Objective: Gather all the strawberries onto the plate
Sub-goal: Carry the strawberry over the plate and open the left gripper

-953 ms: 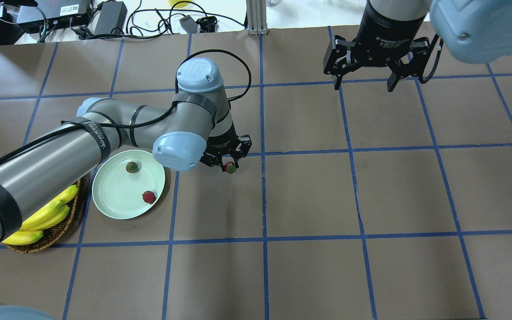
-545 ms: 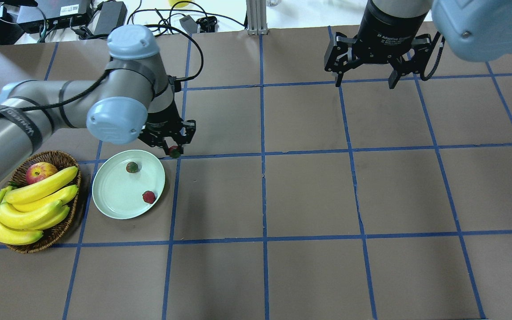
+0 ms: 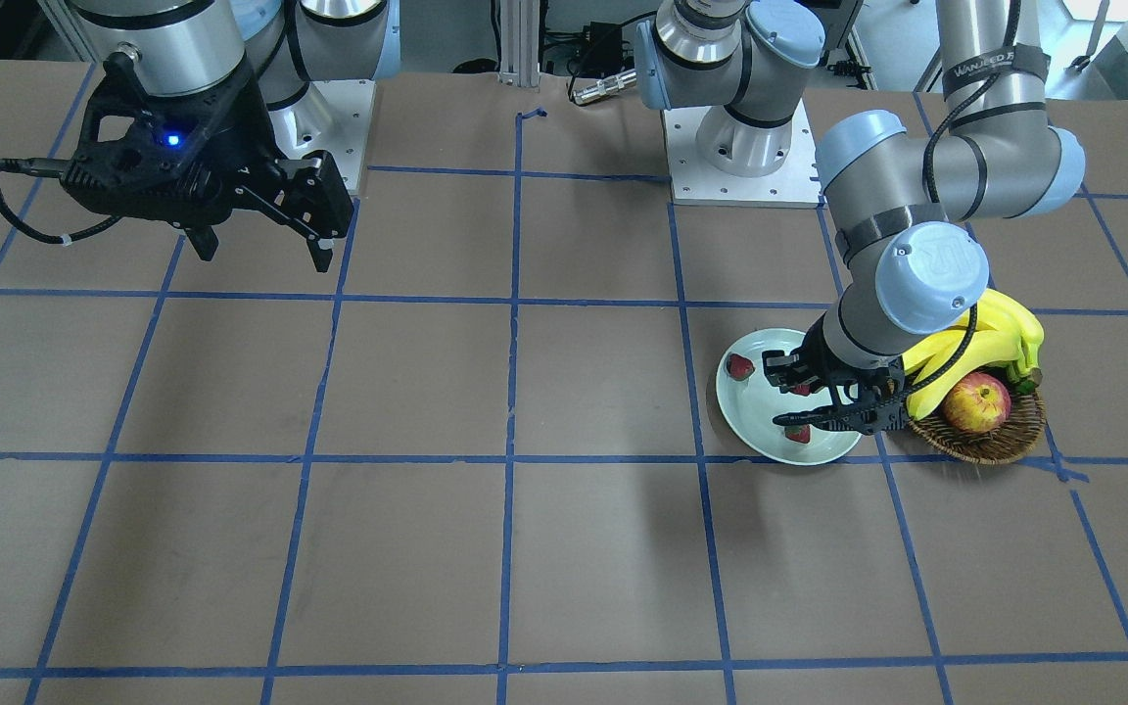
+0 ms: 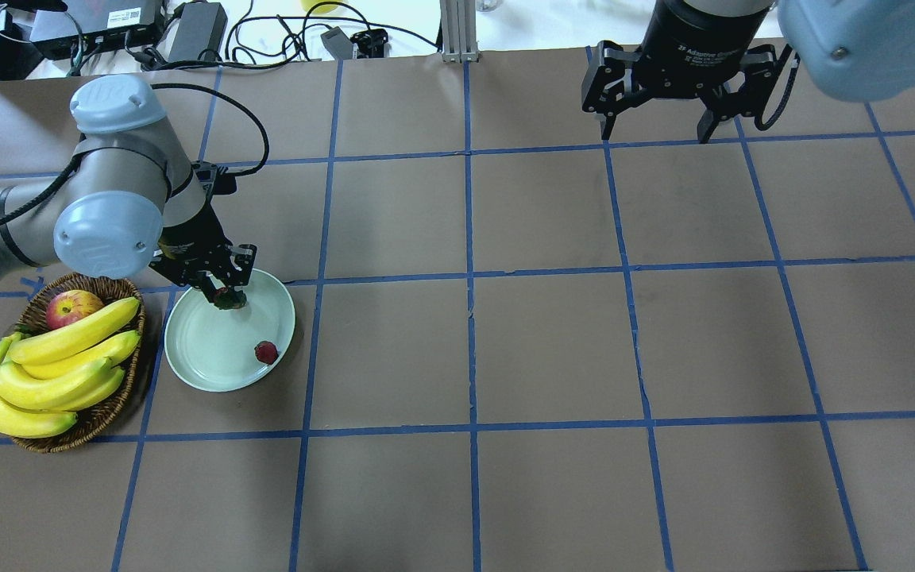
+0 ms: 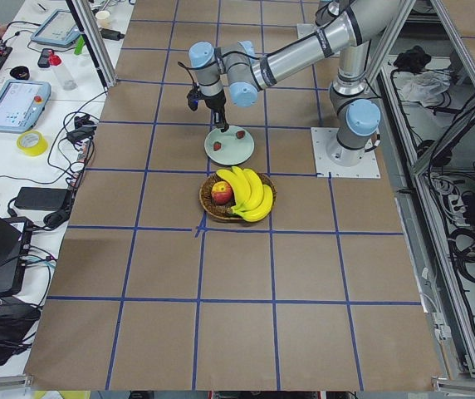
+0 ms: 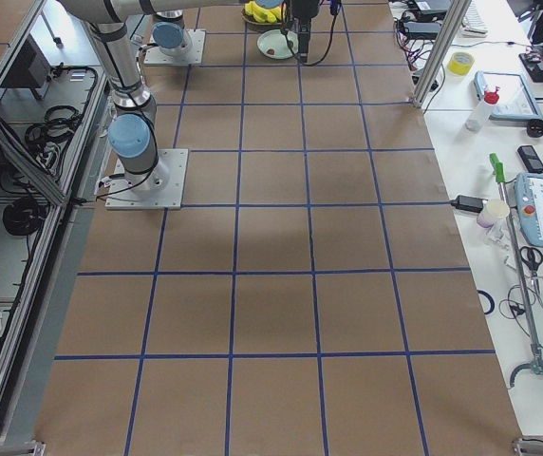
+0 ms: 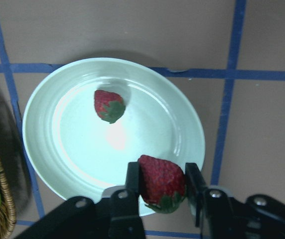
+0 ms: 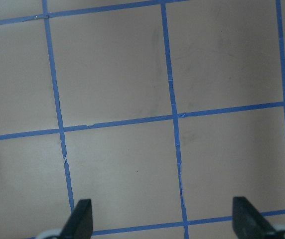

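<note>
The pale mint plate lies on the brown table next to the basket. One strawberry lies at its right edge. In the front-facing view a second strawberry lies near the plate's rim. My left gripper is shut on the third strawberry and holds it just above the plate's far part. The left wrist view shows one strawberry lying on the plate. My right gripper is open and empty, high over the far right of the table.
A brown wicker basket with bananas and a red-yellow apple stands just left of the plate. Cables and boxes lie beyond the table's far edge.
My left arm has swung left with the strawberry, from right of the plate to over its far part. The basket has come into full view. My right gripper has drifted slightly farther away.
</note>
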You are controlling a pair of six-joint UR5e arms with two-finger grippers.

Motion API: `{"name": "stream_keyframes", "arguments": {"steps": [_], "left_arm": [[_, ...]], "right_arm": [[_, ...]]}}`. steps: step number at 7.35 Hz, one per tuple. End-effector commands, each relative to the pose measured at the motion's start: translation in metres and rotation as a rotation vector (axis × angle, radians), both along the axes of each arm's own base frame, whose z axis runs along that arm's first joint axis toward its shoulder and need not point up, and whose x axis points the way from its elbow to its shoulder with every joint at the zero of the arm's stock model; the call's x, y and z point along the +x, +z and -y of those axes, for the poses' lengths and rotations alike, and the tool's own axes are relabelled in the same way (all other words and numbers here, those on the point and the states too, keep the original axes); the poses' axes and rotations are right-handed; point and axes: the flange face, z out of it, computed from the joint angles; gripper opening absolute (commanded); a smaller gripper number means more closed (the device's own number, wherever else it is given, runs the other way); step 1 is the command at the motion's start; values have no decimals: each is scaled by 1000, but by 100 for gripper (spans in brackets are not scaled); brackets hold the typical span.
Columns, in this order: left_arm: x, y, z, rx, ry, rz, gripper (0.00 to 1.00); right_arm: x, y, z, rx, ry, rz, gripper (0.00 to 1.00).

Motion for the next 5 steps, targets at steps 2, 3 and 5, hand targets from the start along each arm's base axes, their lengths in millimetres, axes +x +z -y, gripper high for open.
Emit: {"name": "stream_keyframes", "arguments": {"steps": [2,3,5], "left_arm": [[2,-23,-12,22,10,-4,80],[2,-14,-13,11,18,4,100],[-8,23,-6,-52,50,20,100]], "right_arm": [[1,2,0,-11,-3,12,100],[0,2,0,-10,-4,0,100],[1,2,0,-11,2,-4,100]]}}
